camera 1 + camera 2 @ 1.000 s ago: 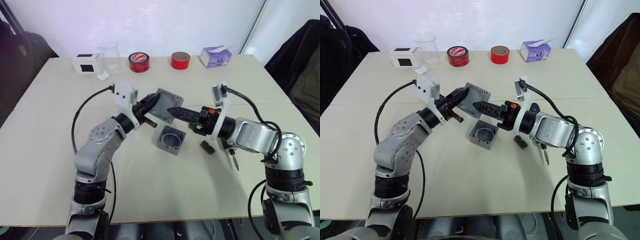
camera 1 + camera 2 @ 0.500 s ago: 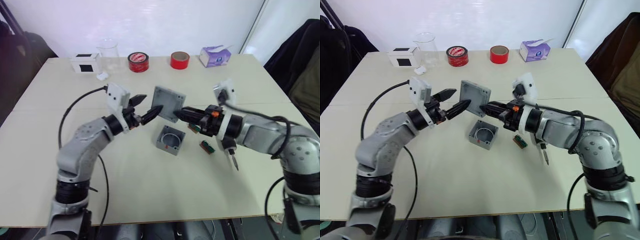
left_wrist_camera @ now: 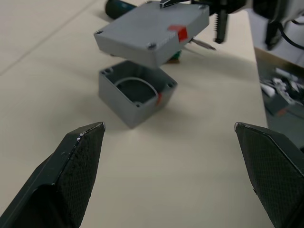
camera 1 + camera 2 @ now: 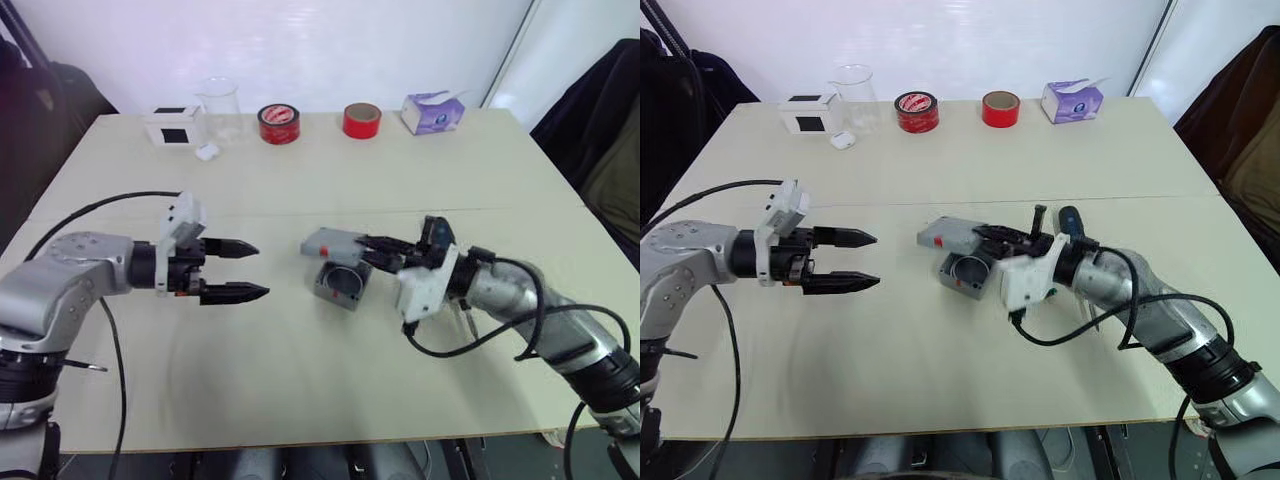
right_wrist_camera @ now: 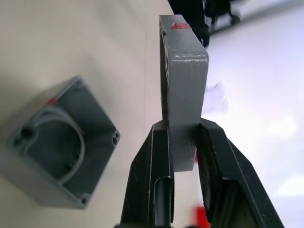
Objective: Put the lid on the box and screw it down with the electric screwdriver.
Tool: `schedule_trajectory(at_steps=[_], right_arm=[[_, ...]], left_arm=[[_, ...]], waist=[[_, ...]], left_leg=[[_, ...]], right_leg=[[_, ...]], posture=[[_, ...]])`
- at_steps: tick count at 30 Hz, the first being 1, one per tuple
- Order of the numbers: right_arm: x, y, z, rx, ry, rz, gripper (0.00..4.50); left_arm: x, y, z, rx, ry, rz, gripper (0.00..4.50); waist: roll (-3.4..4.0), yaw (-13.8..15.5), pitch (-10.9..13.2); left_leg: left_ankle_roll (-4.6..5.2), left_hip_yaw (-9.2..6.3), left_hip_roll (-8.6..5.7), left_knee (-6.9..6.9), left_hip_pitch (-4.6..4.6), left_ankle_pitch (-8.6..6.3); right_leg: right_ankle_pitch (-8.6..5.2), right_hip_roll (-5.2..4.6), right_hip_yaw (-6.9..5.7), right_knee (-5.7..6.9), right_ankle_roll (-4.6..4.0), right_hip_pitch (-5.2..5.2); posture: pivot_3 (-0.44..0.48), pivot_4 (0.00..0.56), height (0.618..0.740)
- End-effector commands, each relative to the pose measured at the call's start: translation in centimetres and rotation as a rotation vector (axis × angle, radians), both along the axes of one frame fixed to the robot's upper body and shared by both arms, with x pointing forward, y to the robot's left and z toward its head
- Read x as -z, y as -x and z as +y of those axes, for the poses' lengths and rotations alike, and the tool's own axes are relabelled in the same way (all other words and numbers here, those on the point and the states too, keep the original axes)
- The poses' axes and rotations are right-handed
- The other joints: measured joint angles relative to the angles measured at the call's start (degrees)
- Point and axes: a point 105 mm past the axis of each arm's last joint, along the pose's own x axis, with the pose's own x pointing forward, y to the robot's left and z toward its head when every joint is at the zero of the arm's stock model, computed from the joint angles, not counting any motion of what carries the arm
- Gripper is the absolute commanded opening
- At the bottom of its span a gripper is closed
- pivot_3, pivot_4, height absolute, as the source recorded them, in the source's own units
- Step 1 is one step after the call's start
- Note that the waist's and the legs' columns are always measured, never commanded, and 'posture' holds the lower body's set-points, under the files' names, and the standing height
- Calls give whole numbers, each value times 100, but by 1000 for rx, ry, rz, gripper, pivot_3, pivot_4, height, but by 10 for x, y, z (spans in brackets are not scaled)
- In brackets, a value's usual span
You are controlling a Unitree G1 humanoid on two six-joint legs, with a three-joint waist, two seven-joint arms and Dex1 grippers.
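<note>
Lid (image 4: 333,243) | frame centre, pinched by its edge in my right end effector (image 4: 372,243) above box (image 4: 340,287) | rigid, slick metal, could pivot | left end effector (image 4: 242,270) spread wide, empty

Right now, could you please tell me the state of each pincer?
Left pincer: open, holding nothing.
Right pincer: shut on the lid, held above the box.

left tool (image 4: 245,270) released lid (image 4: 333,244), withdrew; right tool (image 4: 372,247) lowered lid over box (image 4: 340,286).
</note>
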Motion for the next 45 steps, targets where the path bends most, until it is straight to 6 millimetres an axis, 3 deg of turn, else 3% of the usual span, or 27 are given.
schedule_trajectory(at_steps=[1, 14, 45], right_arm=[[0, 1, 1, -29, -5, -158, 170], [33, -10, -8, 99, 23, -219, 170], [58, -17, -23, 79, 102, -223, 170]], left_arm=[[-8, 0, 1, 27, -21, -44, 4479], [-5, -1, 3, 29, -42, -60, 4479], [-2, -5, -9, 39, -30, -78, 4479]], waist=[[0, -9, 1], [0, -22, 1], [-1, -18, 0]], left_leg=[[-1, 0, 1, 0, 0, 1], [-2, 2, 1, 0, 1, 1], [-4, 2, -1, 1, 10, 2]], right_leg=[[0, 1, 1, 0, 0, 0], [0, 5, 9, 14, -1, -5], [0, 3, 11, 22, -1, 0]], posture=[[0, 150, 740], [0, 150, 740], [0, 150, 740]])
